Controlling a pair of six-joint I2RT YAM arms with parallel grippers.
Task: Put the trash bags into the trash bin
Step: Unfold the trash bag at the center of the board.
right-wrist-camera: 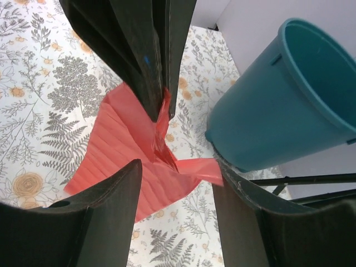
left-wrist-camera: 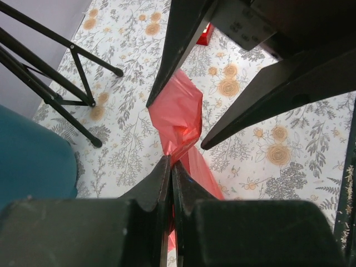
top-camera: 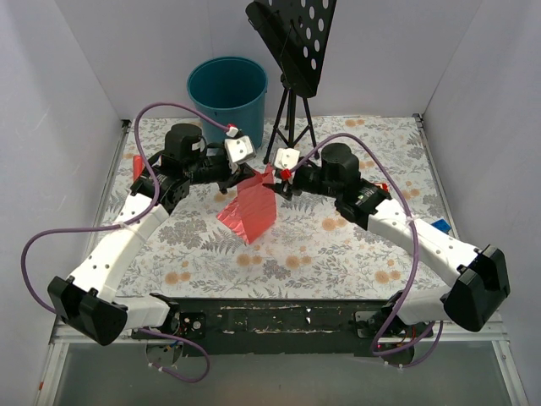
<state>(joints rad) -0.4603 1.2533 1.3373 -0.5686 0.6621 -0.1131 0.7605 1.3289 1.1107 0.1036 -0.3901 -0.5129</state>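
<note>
Top: trash bag is mid-table, outside the trash bin. The bin stands at the back wall, left of a black tripod stand. The bag's upper corner sits between the 2 grippers, left gripper and right gripper.

Left wrist: left jaws are together, pinching a bunched fold of the red film. The rest of the bag runs away over the floral table. The right gripper's 2 fingers stand either side of the film, apart. Bin wall at left edge, tripod legs nearby.

Right wrist: right jaws are spread, film between them, not clamped. Left fingers are closed on the bag's top edge. Bin upright just right of the bag; bag not in it.
</note>
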